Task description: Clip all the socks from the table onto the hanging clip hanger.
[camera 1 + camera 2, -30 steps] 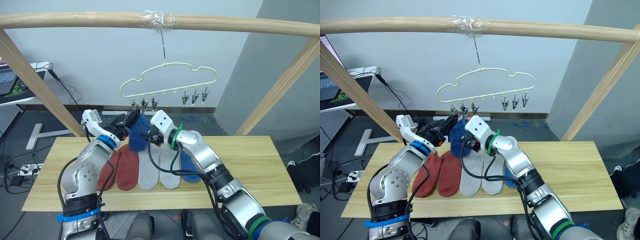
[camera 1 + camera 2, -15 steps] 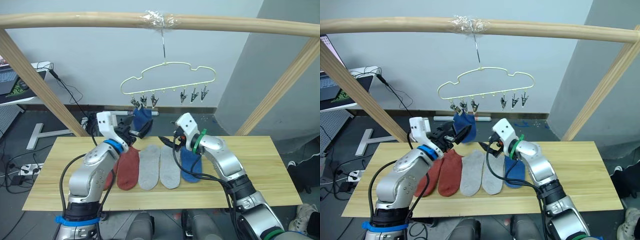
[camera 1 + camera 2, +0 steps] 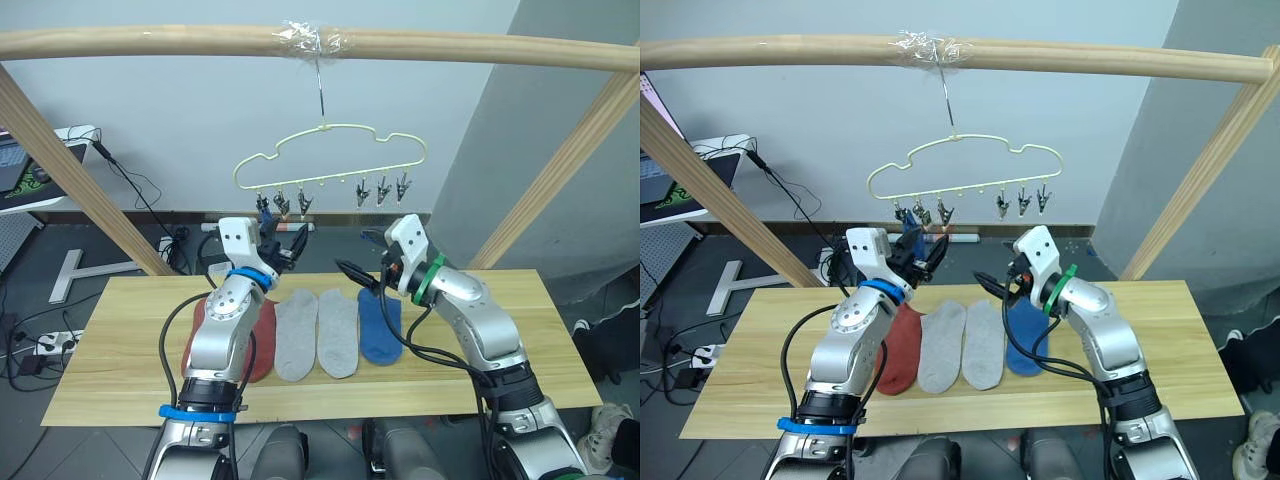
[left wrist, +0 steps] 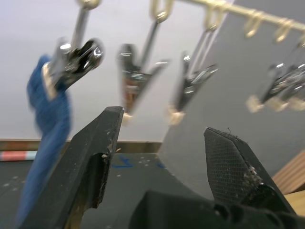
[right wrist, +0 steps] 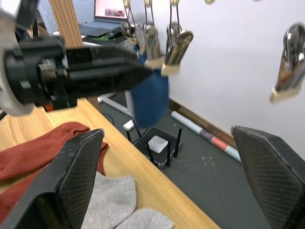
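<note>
A pale yellow-green clip hanger [image 3: 330,160] hangs by its hook from the top pole. One blue sock [image 4: 45,143] hangs from a clip at the hanger's left end, also seen as the blue sock [image 5: 150,98]. My left gripper [image 3: 283,253] is open and empty just below those left clips. My right gripper [image 3: 362,275] is open and empty, over the table [image 3: 560,340], apart from the hanger. On the table lie a rust-red sock [image 3: 262,330], a second red one [image 3: 195,335] partly behind my left arm, two grey socks [image 3: 297,335] and a blue sock [image 3: 380,325].
A round wooden pole frame stands over the table: a top pole [image 3: 150,40] and slanted side poles [image 3: 70,170] left and right. A laptop on a stand [image 3: 25,170] sits off to the left. Bare table top lies at both ends.
The blue sock went up to the left-end clip and now hangs there alone. Both grippers have let go and drawn back; the right one moved right and slightly up.
</note>
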Available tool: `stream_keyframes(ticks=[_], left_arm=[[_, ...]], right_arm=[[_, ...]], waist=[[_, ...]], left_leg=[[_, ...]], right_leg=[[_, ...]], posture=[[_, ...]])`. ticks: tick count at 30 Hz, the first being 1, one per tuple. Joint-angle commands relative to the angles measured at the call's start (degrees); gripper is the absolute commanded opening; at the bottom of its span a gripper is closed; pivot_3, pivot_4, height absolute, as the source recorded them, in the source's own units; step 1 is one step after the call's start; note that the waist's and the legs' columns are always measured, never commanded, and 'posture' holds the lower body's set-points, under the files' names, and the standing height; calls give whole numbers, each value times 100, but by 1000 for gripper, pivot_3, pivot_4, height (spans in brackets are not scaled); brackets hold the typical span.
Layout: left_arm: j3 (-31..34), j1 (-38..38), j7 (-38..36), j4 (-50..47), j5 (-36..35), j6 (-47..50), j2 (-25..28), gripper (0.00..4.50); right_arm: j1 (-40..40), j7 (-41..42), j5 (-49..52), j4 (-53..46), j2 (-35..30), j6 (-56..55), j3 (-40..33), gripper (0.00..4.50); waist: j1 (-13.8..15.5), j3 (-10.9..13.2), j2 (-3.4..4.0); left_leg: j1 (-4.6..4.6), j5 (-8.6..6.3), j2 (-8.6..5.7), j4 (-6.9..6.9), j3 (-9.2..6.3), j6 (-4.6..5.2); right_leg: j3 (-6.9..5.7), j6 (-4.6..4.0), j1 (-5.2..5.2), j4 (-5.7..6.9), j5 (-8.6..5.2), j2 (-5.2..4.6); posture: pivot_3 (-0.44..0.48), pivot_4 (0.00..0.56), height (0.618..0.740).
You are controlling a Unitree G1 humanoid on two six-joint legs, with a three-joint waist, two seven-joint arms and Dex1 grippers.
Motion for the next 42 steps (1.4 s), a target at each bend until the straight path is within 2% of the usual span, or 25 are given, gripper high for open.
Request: stream_keyframes(ticks=[1, 6, 8, 12, 42], left_arm=[[-38, -190, 56, 114, 170, -325, -103, 3082], [101, -429, 129, 450, 192, -517, -212, 3082], [103, -453, 98, 503, 200, -565, -212, 2734], [105, -516, 92, 599, 219, -603, -227, 1656], [234, -944, 366, 1118, 451, -1167, -251, 1656]], right_arm=[[-123, -50, 242, -504, -1, 105, -148, 4500], [-205, -34, 412, -715, -76, 271, -183, 4500], [-213, -39, 448, -756, -113, 313, -188, 4500], [-239, -71, 480, -753, -160, 329, -176, 4500], [-385, -64, 784, -812, -326, 293, -178, 4500]], waist=[[0, 0, 0], [-4, -1, -1], [-5, -1, -1], [-12, -1, -1], [-10, -7, -5]], left_leg=[[0, 0, -2, 1, 2, 0], [-1, 0, -3, 4, 1, 0], [0, 0, -2, 3, 2, 0], [0, 0, -1, 2, 2, 0], [0, 1, -2, 8, 3, 0]], right_leg=[[2, 0, 0, 0, 0, -1], [0, 2, 1, 0, 0, -1], [1, 1, 1, 0, 0, -1], [0, -3, 0, 0, 3, -1], [-1, -18, 0, 6, 15, -1]], posture=[[-24, 162, 740], [-31, 159, 740], [-31, 159, 740], [-31, 159, 740], [-42, 134, 740]])
